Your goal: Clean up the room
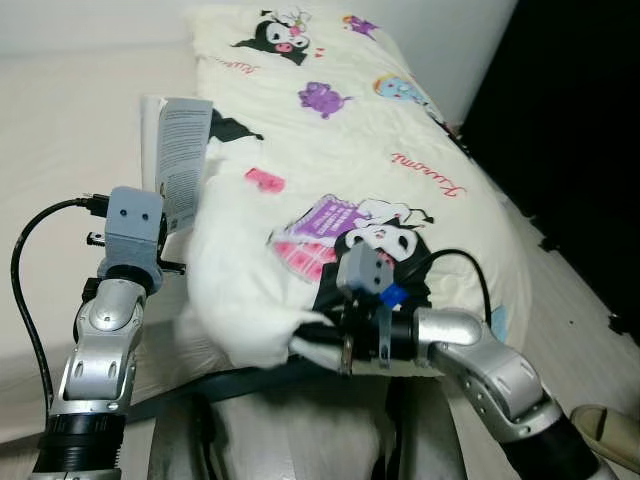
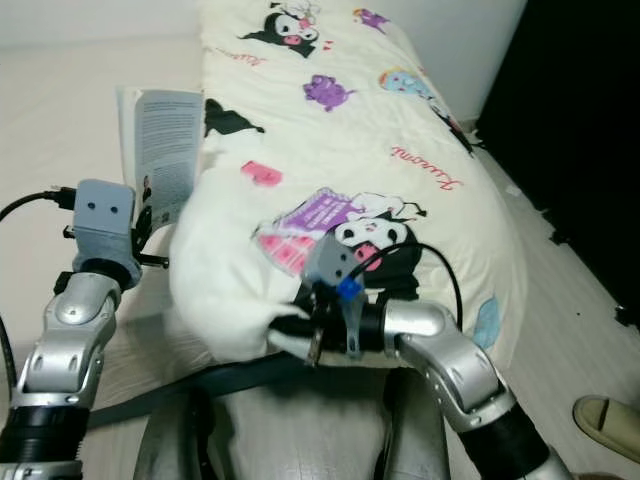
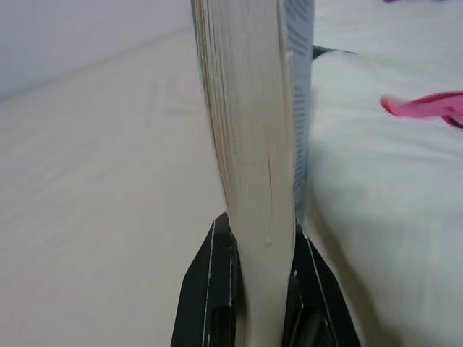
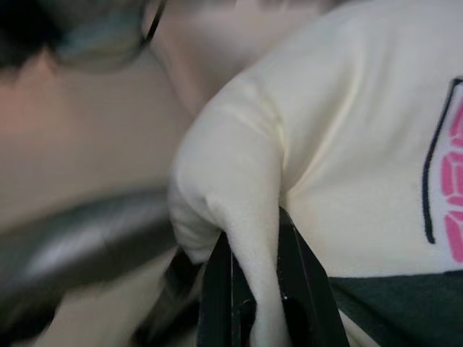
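Observation:
A cream blanket (image 1: 330,150) printed with cartoon figures lies along the bed, its near end bunched up. My right gripper (image 1: 318,338) is shut on a fold of that near corner (image 4: 249,238), which sits pinched between the black fingers (image 4: 217,303). My left gripper (image 3: 253,303) is shut on a paperback book (image 1: 180,155) and holds it upright by its lower edge beside the blanket. The book's page edges (image 3: 249,123) face the left wrist camera.
The bare mattress (image 1: 70,150) stretches to the left of the blanket. A dark strap or rail (image 1: 230,385) runs along the bed's near edge. Pale floor (image 1: 570,290) lies on the right with a slipper (image 1: 610,425) on it. A black panel (image 1: 580,90) is at far right.

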